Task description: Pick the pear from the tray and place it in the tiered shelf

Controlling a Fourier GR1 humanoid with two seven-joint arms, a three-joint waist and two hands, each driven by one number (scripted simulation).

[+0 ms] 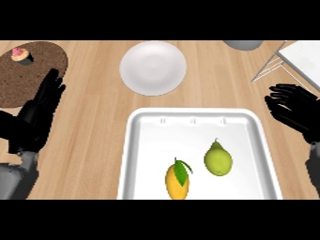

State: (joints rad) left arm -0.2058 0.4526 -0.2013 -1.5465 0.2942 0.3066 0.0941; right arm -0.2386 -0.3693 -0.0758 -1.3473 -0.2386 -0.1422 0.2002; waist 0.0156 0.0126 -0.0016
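Left of the tray (130,154), the left hand (36,114), raised from a grey forearm at the lower edge: palm flat, black fingers straight and close together, aimed away from the robot, thumb spread outward, nothing held. Right of the tray, the right hand (297,110), likewise up from its grey forearm: fingers relaxed, a little apart and slightly bent at the tips, holding nothing, clear of the tray's rim. The tray itself white and glossy, shallow, rectangular with rounded corners and a raised rim. Inside the tray, right of its middle, the pear (217,158): yellow-green, smooth-skinned, plump below and narrowing to a short stem, touched by neither hand. Also inside the tray, nearer its front edge and more central, a mango (178,182): orange-yellow, elongated, with a green leaf at its top. Beyond the tray's far edge, a white plate (153,68), round, smooth and matt. Beyond the tray's far left corner, a round cork mat (13,82), brown and speckled, with a small pink-topped cupcake (21,55) on it. Beyond the tray's far right corner, the tiered shelf (313,56): a flat white panel on thin metal wire legs, partly cut off by the view's edge.
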